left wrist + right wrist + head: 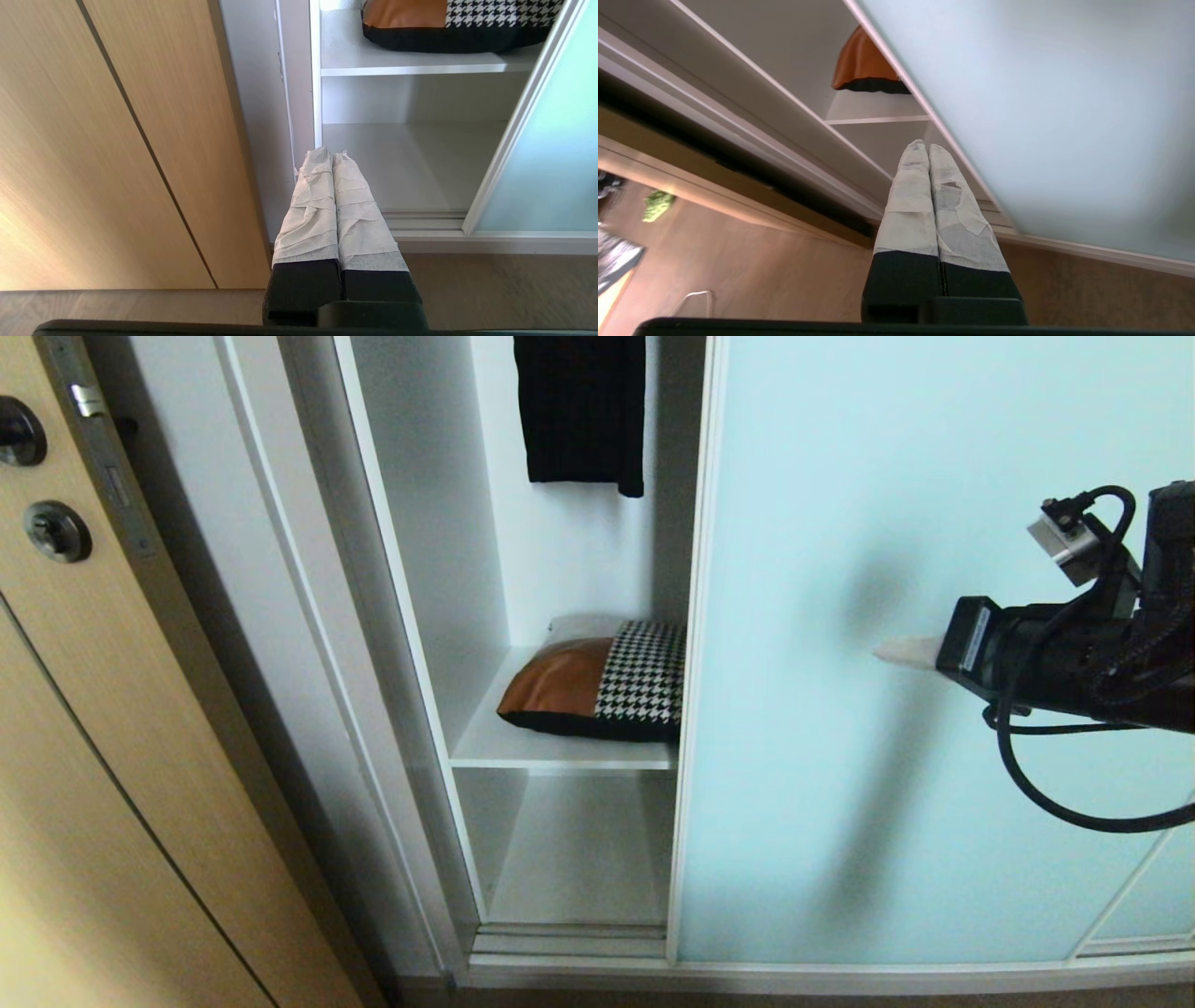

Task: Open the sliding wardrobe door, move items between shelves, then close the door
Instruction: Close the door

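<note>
The sliding wardrobe door (934,644) stands partly open, its framed leading edge running straight up and down, twelve to six o'clock, near the middle of the head view. The right tool (892,652) hovers in front of the frosted pane, wrapped fingers pressed together and holding nothing, its tip aimed toward nine o'clock. That edge lies at nine o'clock from the tip, apart from it, with bare glass between them.

Past the edge, also toward nine o'clock, the cushion (597,693) lies on the upper shelf (551,751), long axis three to nine o'clock, its houndstooth end tucked partly behind the door frame. The lower shelf (579,859) sits below it at six o'clock.

The left tool (332,161), also closed and empty, hangs low near the wardrobe's bottom corner, with the cushion above it at one o'clock.

The right tool looks nearer the door's edge, so widening the gap likely falls to it.
</note>
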